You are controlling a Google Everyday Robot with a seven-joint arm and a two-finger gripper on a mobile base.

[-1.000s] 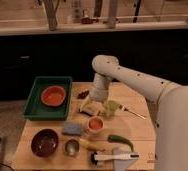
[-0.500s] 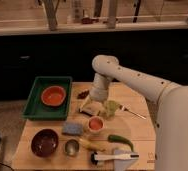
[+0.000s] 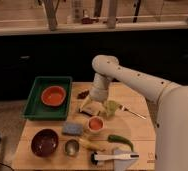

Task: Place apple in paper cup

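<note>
light: dim, warm | focus: soft blur | background: dark | hand (image 3: 93, 106): shadowed

The gripper (image 3: 98, 103) is hanging over a wooden table (image 3: 142, 135), its arm looking smooth matt white. The metal cup (image 3: 72, 147) is gleaming grey.

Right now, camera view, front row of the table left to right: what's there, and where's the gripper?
Maroon bowl → metal cup → pale yellow item → green pepper. Gripper sits just above and behind the paper cup.
</note>
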